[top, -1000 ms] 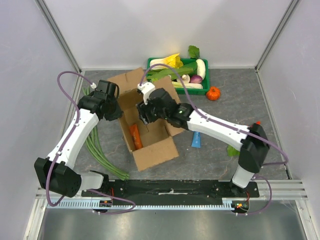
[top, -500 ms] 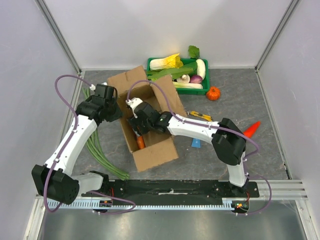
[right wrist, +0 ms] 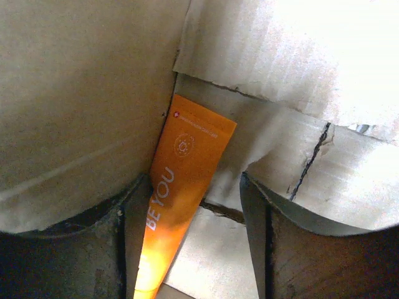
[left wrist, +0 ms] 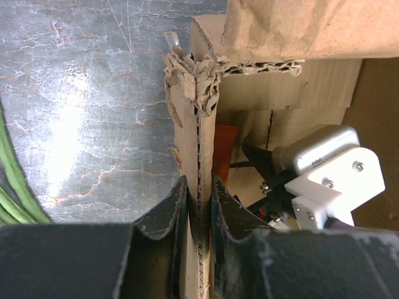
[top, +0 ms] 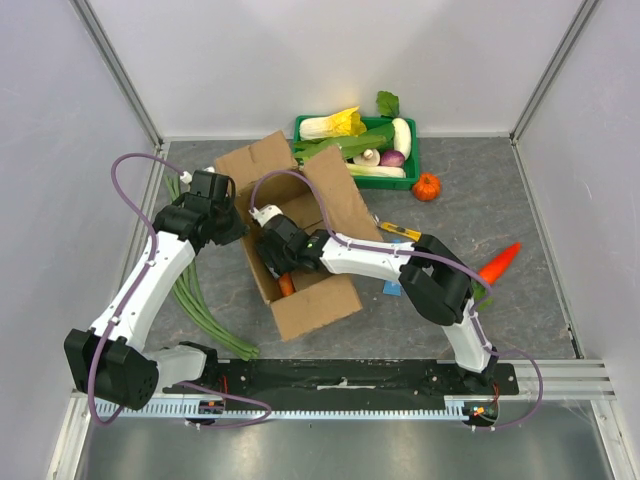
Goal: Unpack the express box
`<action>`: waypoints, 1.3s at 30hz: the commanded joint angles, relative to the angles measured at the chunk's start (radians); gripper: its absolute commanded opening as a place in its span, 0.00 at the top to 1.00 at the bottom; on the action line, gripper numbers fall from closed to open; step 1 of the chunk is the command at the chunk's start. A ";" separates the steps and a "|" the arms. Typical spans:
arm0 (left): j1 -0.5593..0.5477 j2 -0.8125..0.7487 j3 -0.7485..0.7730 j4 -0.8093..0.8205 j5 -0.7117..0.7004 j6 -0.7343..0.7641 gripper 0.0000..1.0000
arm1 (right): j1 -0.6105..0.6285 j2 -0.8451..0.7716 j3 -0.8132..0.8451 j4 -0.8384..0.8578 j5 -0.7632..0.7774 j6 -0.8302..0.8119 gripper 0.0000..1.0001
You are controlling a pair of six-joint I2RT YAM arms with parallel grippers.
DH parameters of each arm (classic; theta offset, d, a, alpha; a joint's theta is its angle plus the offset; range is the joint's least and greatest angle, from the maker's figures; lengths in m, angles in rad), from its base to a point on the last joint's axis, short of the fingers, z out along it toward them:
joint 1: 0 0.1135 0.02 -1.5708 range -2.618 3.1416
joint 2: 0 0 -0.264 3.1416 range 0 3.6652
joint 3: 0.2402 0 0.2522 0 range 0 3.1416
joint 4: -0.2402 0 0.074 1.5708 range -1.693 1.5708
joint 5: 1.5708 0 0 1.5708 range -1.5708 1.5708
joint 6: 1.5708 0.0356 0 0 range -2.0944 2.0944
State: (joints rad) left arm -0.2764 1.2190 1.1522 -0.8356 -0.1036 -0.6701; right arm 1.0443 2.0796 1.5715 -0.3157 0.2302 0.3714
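The express box (top: 315, 300), a brown cardboard carton with its flaps up, stands mid-table. My left gripper (top: 232, 222) is shut on the box's left wall (left wrist: 198, 156), one finger on each side of the torn edge. My right gripper (top: 275, 262) reaches down inside the box, jaws open. An orange tube (right wrist: 181, 187) printed "BE YOU" lies on the box floor against the left wall, between the open fingers and touching the left finger (right wrist: 124, 249). The tube's end shows in the top view (top: 286, 284).
A green tray (top: 405, 170) of vegetables stands behind the box. Long green beans (top: 195, 300) lie left of it. A small pumpkin (top: 427, 187), a carrot (top: 497, 262), a yellow cutter (top: 400, 232) and a blue packet (top: 391, 287) lie to the right.
My right gripper has moved down into the box, over the orange tube. My left gripper has stayed on the box wall. The carrot has come into view.
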 commanded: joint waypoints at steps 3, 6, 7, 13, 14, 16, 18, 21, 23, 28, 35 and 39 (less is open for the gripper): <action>-0.001 -0.045 0.017 0.059 0.005 -0.028 0.98 | 0.008 0.051 0.056 0.006 0.072 0.004 0.45; -0.003 -0.045 0.018 0.055 0.004 -0.028 0.98 | 0.007 0.056 0.068 -0.008 0.093 0.015 0.55; -0.001 -0.044 0.020 0.052 -0.002 -0.028 0.98 | 0.006 0.053 0.067 -0.010 0.098 0.015 0.62; -0.001 -0.036 0.040 0.017 -0.041 -0.019 0.98 | 0.008 -0.016 0.050 -0.006 0.132 0.026 0.72; -0.003 -0.035 0.041 0.010 -0.048 -0.019 0.98 | 0.008 -0.039 0.047 -0.003 0.141 0.027 0.72; -0.001 -0.027 0.050 -0.006 -0.061 -0.014 0.98 | 0.008 -0.067 0.029 0.009 0.141 0.026 0.72; -0.001 -0.023 0.053 -0.017 -0.074 -0.014 0.98 | 0.010 -0.111 0.018 0.026 0.150 0.026 0.73; -0.003 -0.019 0.060 -0.031 -0.084 -0.011 0.98 | 0.010 -0.160 0.005 0.043 0.156 0.031 0.73; -0.001 -0.013 0.064 -0.040 -0.087 -0.008 0.98 | 0.010 -0.188 -0.004 0.053 0.158 0.037 0.73; -0.001 -0.006 0.073 -0.046 -0.079 -0.003 0.98 | 0.008 -0.223 0.011 0.066 0.161 0.043 0.73; -0.001 0.008 0.086 -0.059 -0.076 0.004 0.98 | 0.010 -0.294 0.073 0.067 0.221 0.031 0.74; -0.003 0.010 0.092 -0.065 -0.071 0.007 0.98 | 0.008 -0.345 0.099 0.075 0.256 0.003 0.75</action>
State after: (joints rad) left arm -0.2771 1.2320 1.1915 -0.9070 -0.1638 -0.6701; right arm 1.0557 1.8439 1.5894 -0.2974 0.4149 0.3973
